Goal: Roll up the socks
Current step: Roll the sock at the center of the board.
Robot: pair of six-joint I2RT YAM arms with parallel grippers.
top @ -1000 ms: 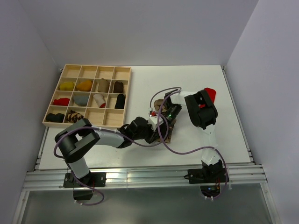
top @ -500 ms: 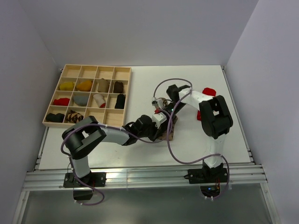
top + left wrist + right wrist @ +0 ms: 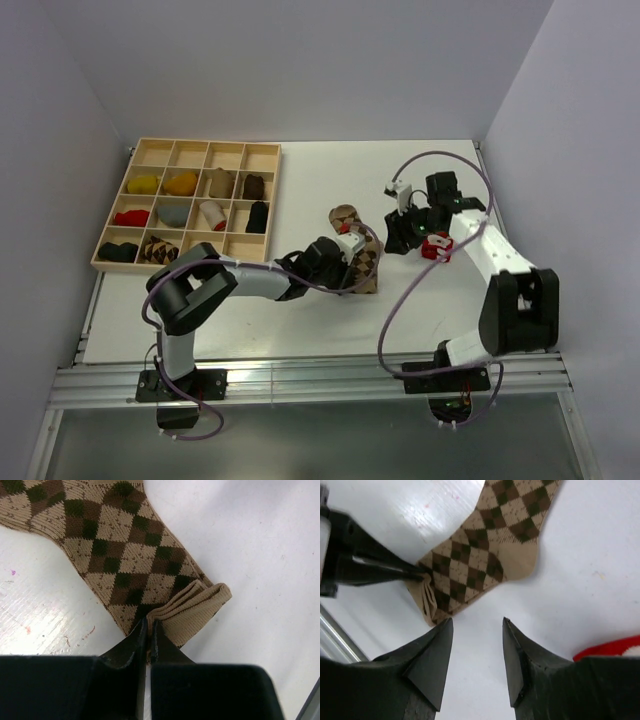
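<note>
Left wrist view first: the left gripper (image 3: 149,625) has its fingers pressed together on the folded cuff of the argyle sock (image 3: 125,555). The tan ribbing is pinched right at the tips, and the diamond-patterned leg runs off toward 11 o'clock across the white table (image 3: 260,540).

Over to the right wrist view: the right gripper (image 3: 477,622) hangs with its jaws apart and nothing between them. The argyle sock lies flat at 12 o'clock just beyond the tips, and a red sock (image 3: 615,647) peeks in at 4 o'clock.

From the top camera, the argyle sock sits mid-table with the left gripper on its 9 o'clock side. The right gripper is off at 3 o'clock, close by the red sock. A wooden tray (image 3: 210,142) sits at 10 o'clock.
</note>
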